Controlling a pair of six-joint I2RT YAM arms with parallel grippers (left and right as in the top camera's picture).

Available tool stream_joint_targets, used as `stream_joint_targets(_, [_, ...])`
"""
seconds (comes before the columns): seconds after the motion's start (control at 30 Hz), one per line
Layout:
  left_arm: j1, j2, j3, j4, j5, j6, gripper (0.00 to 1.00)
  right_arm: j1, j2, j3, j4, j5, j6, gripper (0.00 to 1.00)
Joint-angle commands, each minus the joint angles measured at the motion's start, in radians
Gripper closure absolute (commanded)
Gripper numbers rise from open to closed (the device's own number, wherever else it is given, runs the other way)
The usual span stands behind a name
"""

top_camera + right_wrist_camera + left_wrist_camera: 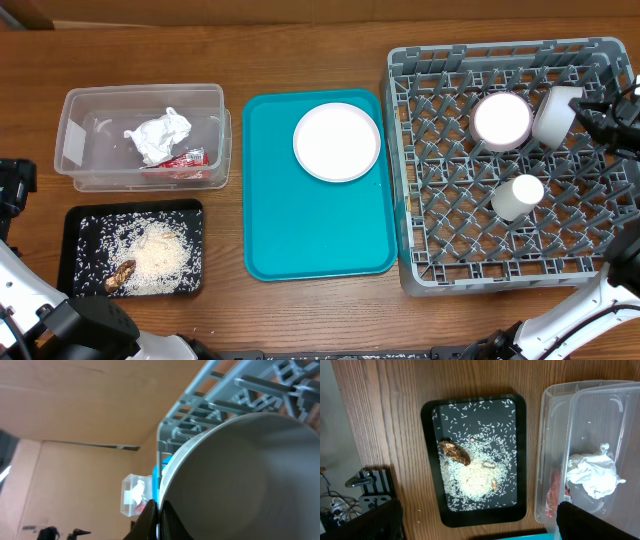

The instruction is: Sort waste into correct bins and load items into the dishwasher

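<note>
While my right tool [159, 514] pinches the white bowl [240, 475] by its rim, I judge it slick, brittle; my left tool [480, 524] hangs open.

Inside the grey dish rack [500, 276] an upturned bowl lies beside a bowl [555, 113] tipped on edge, with a small cup [517, 196] standing near its middle; left of the rack lie the round plate [337, 141], then the clear tub [90, 130] holding napkin [158, 136] and red wrapper [185, 159], and the black tray [70, 250] of rice [160, 255].
</note>
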Motion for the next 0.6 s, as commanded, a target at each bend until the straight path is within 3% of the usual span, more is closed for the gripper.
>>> stream_joint_targets(0.0, [0.003, -0.008, 0.013, 0.000, -0.010, -0.021, 0.00, 0.000, -0.002, -0.002, 0.002, 0.101, 0.050, 0.96])
stream_joint_targets(0.2, [0.003, -0.008, 0.013, 0.000, -0.010, -0.021, 0.00, -0.017, -0.002, -0.001, -0.039, 0.163, 0.053, 0.96])
stream_joint_targets(0.37, [0.003, -0.008, 0.013, 0.000, -0.010, -0.021, 0.00, -0.047, -0.003, 0.000, -0.077, 0.165, 0.053, 0.85])
stream_joint_targets(0.57, [0.003, -0.008, 0.013, 0.000, -0.010, -0.021, 0.00, -0.113, -0.019, 0.040, -0.159, 0.207, 0.053, 0.84])
